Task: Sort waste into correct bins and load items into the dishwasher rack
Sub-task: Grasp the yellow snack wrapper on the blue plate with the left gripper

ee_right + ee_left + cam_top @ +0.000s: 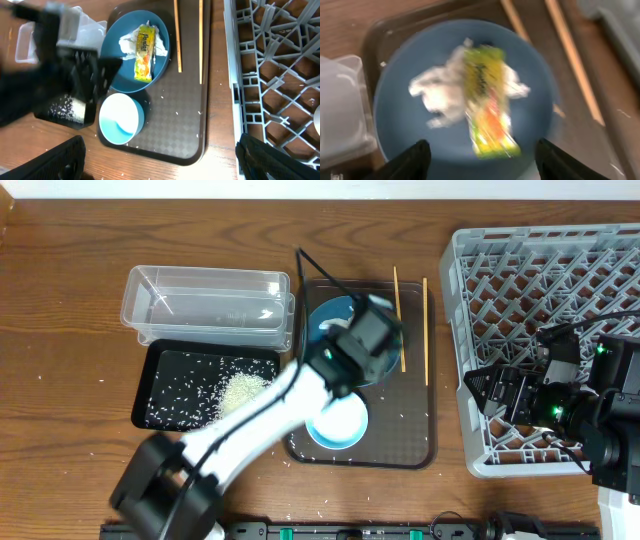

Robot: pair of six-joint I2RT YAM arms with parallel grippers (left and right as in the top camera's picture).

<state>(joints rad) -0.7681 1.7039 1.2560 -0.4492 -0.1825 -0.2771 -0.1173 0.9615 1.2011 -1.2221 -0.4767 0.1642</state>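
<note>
A dark blue plate [420, 135] sits on the brown serving tray, carrying a yellow-green snack wrapper [487, 105] on top of crumpled white tissue [440, 92]. My left gripper [482, 162] hovers open just above the plate with nothing between its fingers; from overhead it [372, 325] covers most of the plate. Two wooden chopsticks [399, 320] lie on the tray to the right. The pale blue bowl [337, 423] with its white inside stands at the tray's front. Rice [235, 390] lies in the black tray [160, 380]. My right gripper [160, 160] is open and empty by the grey rack [545, 290].
The clear tub [205, 305] stands behind the black tray, left of the brown serving tray [400, 430]. Loose rice grains are scattered on the wood around the trays. My left arm [250, 425] stretches diagonally over the black tray's right corner and the bowl's edge.
</note>
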